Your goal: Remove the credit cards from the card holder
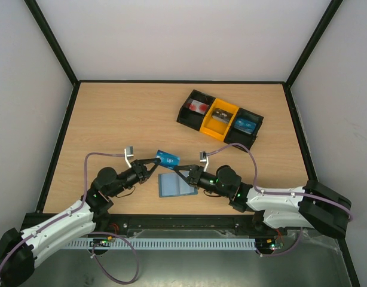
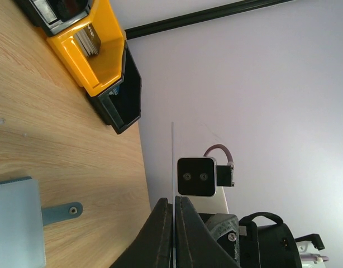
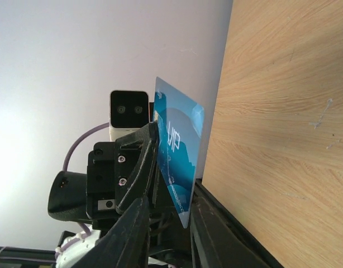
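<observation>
Left pincer (image 2: pixel 174 206) is pressed together on one end of the bright blue credit card (image 3: pixel 180 145), holding it clear of the desk (image 1: pixel 112 119) just past the far edge of the card holder (image 1: pixel 173 185), which lies flat on the desk between the two arms. Right pincer (image 3: pixel 170 215) meets the card from the opposite side, its fingers spread around the card's lower corner. A gap shows on one side, while on the other it is hard to tell whether the finger touches the card.
</observation>
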Robot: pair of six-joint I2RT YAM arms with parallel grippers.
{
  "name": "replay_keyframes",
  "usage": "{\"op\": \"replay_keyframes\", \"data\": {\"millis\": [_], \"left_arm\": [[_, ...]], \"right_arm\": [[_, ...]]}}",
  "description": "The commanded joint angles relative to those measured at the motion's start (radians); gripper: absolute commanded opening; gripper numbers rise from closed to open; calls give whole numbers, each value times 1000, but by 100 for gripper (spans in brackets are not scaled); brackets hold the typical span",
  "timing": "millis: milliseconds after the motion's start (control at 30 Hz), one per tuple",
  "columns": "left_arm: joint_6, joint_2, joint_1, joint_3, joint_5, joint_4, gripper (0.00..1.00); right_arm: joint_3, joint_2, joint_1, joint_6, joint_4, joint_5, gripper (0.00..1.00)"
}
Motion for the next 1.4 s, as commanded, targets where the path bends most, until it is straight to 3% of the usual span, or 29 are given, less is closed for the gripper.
{"op": "replay_keyframes", "data": {"millis": [0, 433, 533, 700, 800, 933, 1267, 1367], "left_arm": [[-8, -11, 6, -12, -12, 40, 3], [-17, -9, 6, -18, -15, 48, 3], [-19, -12, 6, -21, -14, 48, 3], [-19, -24, 6, -25, -15, 35, 5], [-14, -38, 6, -26, -18, 12, 15], [0, -61, 6, -21, -19, -25, 43], [58, -118, 6, 17, -31, -189, 97], [88, -129, 6, 33, -33, -243, 100]], "right_arm": [[28, 11, 8, 3, 50, 24, 20], [41, 48, 8, 6, 74, 23, 9], [39, 55, 8, 5, 85, 19, 2], [32, 49, 9, -6, 83, 28, 2], [28, 38, 8, -20, 66, 39, 2], [30, 28, 8, -35, 42, 44, 2], [41, -26, -3, -77, -49, 60, 2], [47, -59, -26, -91, -96, 54, 2]]}}
